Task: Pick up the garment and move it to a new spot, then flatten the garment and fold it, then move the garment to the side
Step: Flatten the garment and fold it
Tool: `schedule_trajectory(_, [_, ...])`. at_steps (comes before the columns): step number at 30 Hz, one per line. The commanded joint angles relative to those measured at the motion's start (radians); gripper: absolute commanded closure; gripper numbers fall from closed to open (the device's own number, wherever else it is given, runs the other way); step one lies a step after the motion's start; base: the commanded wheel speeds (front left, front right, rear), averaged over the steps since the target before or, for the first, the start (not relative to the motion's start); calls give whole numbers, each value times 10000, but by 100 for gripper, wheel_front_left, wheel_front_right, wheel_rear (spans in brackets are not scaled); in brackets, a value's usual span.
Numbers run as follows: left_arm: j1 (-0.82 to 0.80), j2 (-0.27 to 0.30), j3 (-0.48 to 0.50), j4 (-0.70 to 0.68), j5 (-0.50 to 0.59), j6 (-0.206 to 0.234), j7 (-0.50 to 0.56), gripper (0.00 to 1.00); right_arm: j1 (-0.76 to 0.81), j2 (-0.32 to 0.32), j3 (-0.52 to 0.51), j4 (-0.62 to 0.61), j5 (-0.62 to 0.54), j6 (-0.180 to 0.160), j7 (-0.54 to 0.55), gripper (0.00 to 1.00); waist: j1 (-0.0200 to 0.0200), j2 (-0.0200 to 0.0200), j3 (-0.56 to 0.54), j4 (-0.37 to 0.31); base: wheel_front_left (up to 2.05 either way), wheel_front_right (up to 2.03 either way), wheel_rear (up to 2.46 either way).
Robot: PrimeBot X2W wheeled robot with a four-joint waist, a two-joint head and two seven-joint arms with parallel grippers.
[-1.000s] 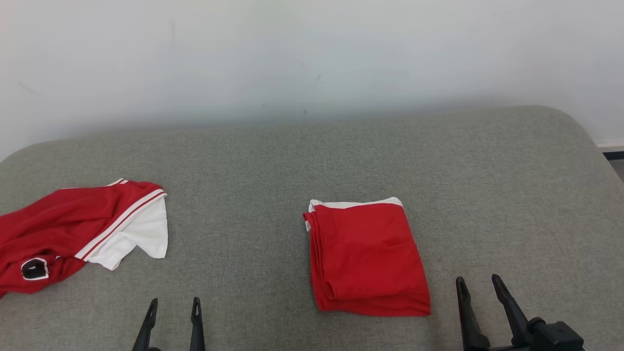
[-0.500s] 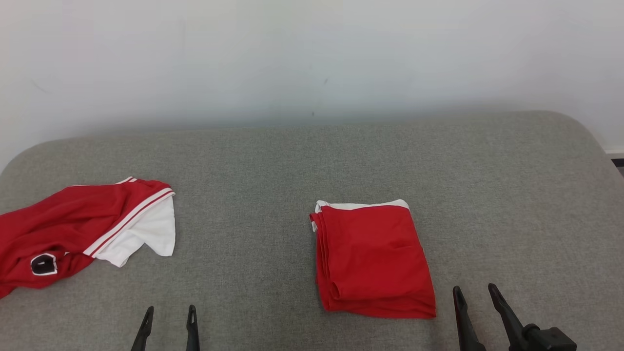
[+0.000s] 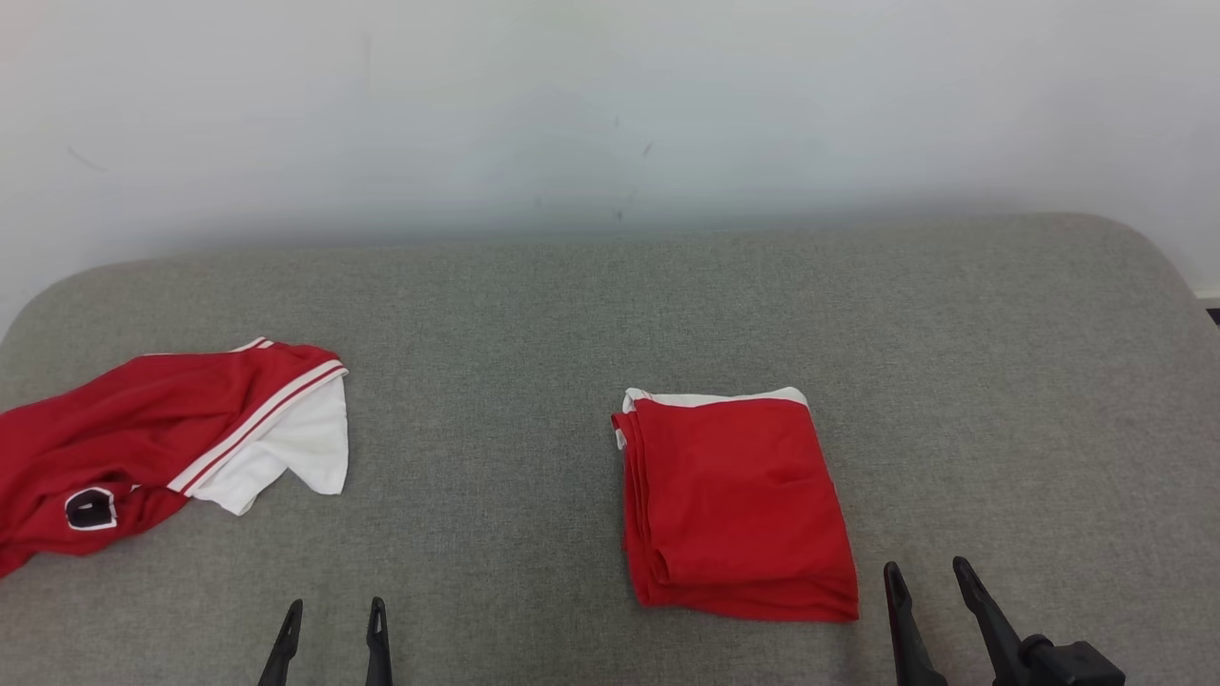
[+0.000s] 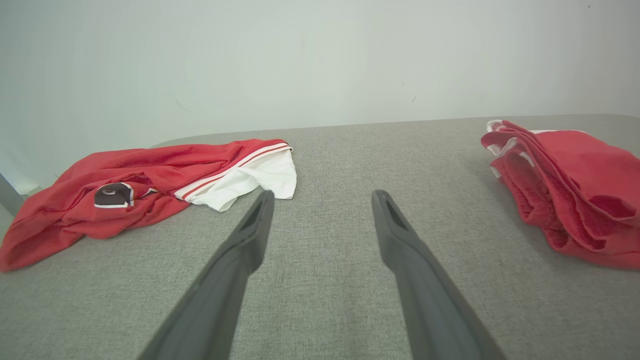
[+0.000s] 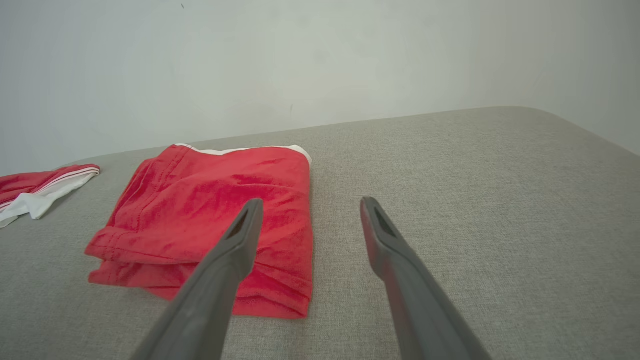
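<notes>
The left gripper (image 3: 336, 615) sits low over the grey cushion (image 3: 534, 314). Its two dark fingers (image 4: 240, 260) are spread wide, with nothing between them but bare fabric. The right gripper (image 3: 925, 576) is the same: its fingers (image 5: 400, 270) stand wide apart and empty, tips clear of any cloth.

The folded garment (image 3: 739, 505) lies flat on the cushion, a neat red rectangle with a white edge along its far side. It is between the two grippers, much nearer the right one. It sits just ahead and to the left of the right fingers, its near corner close to them but not touching. In the right wrist view the left finger of that pair crosses in front of the red cloth, while the other points over bare cushion. Stacked fold edges show along the side facing the left gripper.

The loose garment (image 3: 162, 438) lies crumpled ahead of the left fingers and well off to their left, apart from both grippers. It is red with a white panel, red-and-white stripes and a dark patch edged in white. The white panel is the end nearest the left fingers; in the left wrist view its corner lies just beyond the left fingertip, not touching it.

A pale wall (image 3: 610, 95) rises past the cushion's far edge.
</notes>
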Motion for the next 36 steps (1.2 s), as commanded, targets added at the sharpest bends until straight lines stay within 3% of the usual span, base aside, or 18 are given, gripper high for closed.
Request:
schedule_trajectory(1, [106,-1,11,16,-32,-60,-32,0,71,19,8,-9,9,-16,-4,0,0,0,11,6,0,0,0])
schedule_trajectory(36, [72,-1,32,97,23,-117,-32,0,155,20,-49,-26,-99,-18,-4,0,0,0,-7,132,0,0,0])
